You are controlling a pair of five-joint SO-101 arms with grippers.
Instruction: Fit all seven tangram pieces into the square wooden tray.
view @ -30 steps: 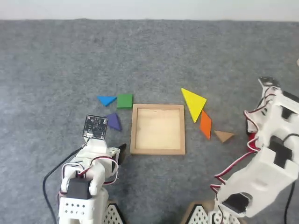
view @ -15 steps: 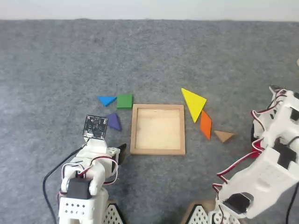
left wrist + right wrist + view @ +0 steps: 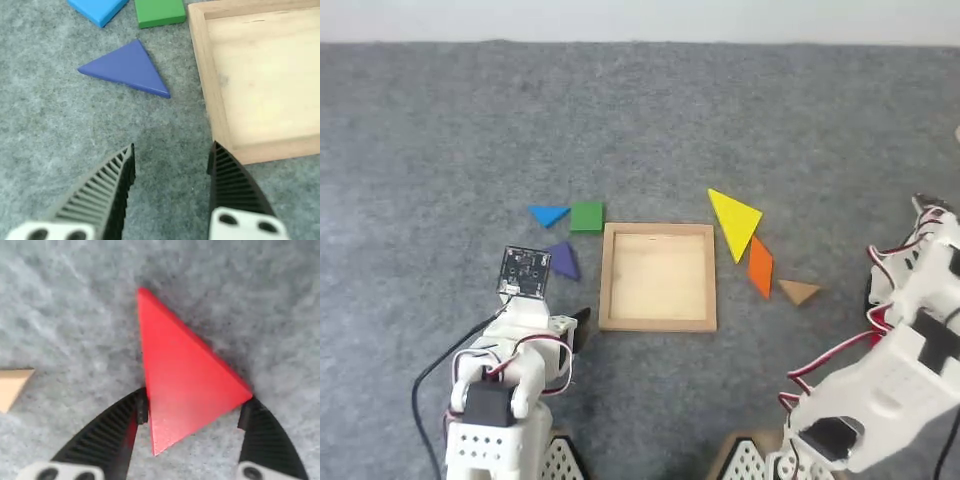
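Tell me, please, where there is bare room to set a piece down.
The tray is empty, and the mat beyond it is bare. Crowded: blue triangle, green square and purple triangle on its left; yellow triangle, orange piece and tan triangle on its right.

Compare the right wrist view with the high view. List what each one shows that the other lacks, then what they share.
Right wrist view, not the high view: the whole of a red triangle lying on the carpet, with the right gripper over it, jaws at its two sides.

High view, not the right wrist view: the wooden tray, with no piece in it, and around it the yellow triangle, orange parallelogram, green square, blue triangle and purple triangle.

Shared: the tan triangle, a bit of the red triangle and the grey carpet.
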